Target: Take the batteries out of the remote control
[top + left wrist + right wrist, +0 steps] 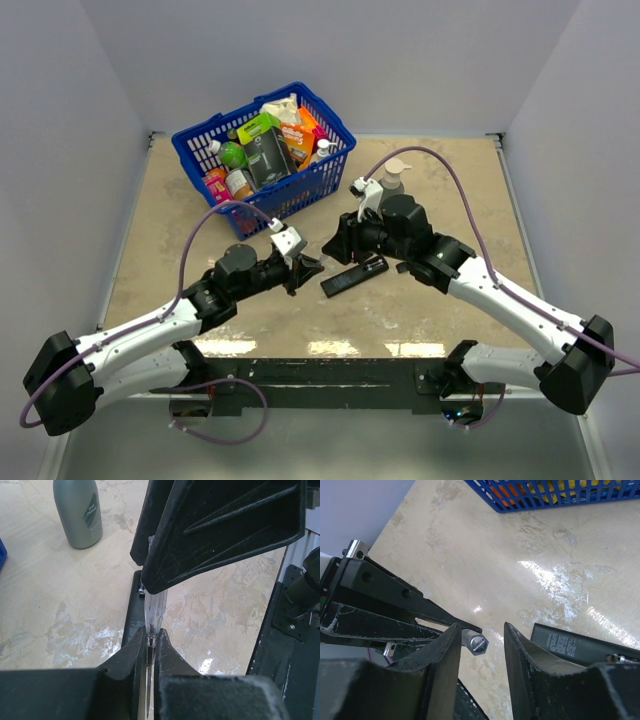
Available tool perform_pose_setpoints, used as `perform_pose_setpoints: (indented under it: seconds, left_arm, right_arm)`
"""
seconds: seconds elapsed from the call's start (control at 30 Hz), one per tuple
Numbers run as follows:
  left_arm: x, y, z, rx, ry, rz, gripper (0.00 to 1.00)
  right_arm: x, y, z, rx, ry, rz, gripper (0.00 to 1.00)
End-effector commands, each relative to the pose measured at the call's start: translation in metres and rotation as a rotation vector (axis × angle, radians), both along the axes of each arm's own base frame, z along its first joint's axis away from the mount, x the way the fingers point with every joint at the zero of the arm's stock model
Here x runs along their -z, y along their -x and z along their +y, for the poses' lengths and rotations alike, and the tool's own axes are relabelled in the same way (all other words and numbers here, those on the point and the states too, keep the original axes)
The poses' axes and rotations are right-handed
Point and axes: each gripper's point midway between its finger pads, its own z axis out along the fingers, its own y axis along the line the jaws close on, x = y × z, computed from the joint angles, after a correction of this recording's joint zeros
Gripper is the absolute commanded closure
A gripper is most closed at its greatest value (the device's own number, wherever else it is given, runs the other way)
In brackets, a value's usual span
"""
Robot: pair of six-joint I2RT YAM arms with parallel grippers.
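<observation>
My left gripper (151, 636) is clenched, my right gripper (481, 628) gapes; the remote control (353, 276) lies on the table (450, 190) between them; grey bottle (79, 512) beyond; blue basket (300, 192) packed with groceries (268, 150).

Reaching inward from both sides, pinching the left pincer (310, 268) closed, holding the right pincer (481, 630) parted just beside it.

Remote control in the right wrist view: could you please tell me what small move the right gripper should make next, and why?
Probably close the right gripper on the end of the screwdriver held by the left gripper: its fingers stand apart above bare table beside it, holding nothing, while a battery shows inside the remote.
</observation>
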Motion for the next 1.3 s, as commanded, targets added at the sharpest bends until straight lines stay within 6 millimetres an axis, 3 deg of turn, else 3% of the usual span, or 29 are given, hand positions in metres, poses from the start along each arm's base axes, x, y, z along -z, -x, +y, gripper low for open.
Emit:
perform_pose_setpoints:
  seconds: [0.0,0.1,0.23,0.33,0.4,0.47,0.6,0.63,0.67,0.77,0.83,0.97,1.1,1.27]
  left_arm:
    - [-0.014,0.001,-0.003,0.011,0.070,-0.031,1.00]
    - [-0.014,0.002,-0.003,0.010,0.079,-0.027,1.00]
    - [-0.013,0.002,-0.003,0.010,0.088,-0.017,0.99]
    - [-0.014,0.000,-0.005,0.000,0.086,0.002,0.73]
    - [-0.013,0.001,-0.006,0.009,0.075,0.011,0.68]
    - [-0.012,-0.002,-0.006,-0.014,0.070,0.036,0.57]
    - [-0.010,-0.011,-0.004,-0.082,0.053,0.105,0.38]
    - [-0.010,-0.013,-0.005,-0.093,0.050,0.118,0.20]
    - [-0.006,-0.015,-0.004,-0.107,0.037,0.138,0.18]
    - [0.000,-0.026,-0.003,-0.150,0.017,0.181,0.17]
    - [0.007,-0.036,-0.003,-0.179,0.006,0.221,0.18]
    - [0.022,-0.062,0.010,-0.224,0.014,0.338,0.21]
    - [0.028,-0.074,0.012,-0.232,0.002,0.373,0.22]
    - [0.044,-0.088,0.004,-0.233,-0.083,0.410,0.25]
  right_arm:
    - [-0.009,-0.002,0.008,-0.014,-0.046,-0.024,0.59]
    - [-0.014,-0.002,0.010,-0.022,-0.066,-0.032,0.63]
    - [-0.020,0.000,0.010,-0.028,-0.085,-0.043,1.00]
    - [-0.025,0.000,0.004,-0.008,-0.092,-0.073,1.00]
    - [-0.026,0.001,-0.003,0.011,-0.088,-0.088,1.00]
    - [-0.025,-0.005,-0.015,0.066,-0.041,-0.111,1.00]
    - [-0.028,-0.026,-0.054,0.230,0.097,-0.228,1.00]
    - [-0.029,-0.031,-0.063,0.271,0.124,-0.250,1.00]
    - [-0.026,-0.041,-0.081,0.368,0.178,-0.275,1.00]
    - [-0.017,-0.057,-0.114,0.532,0.289,-0.316,1.00]
    - [-0.009,-0.063,-0.125,0.599,0.334,-0.308,1.00]
    - [0.007,-0.071,-0.137,0.701,0.375,-0.272,1.00]
    - [0.028,-0.073,-0.151,0.774,0.484,-0.226,1.00]
    - [0.040,-0.071,-0.157,0.806,0.505,-0.184,1.00]
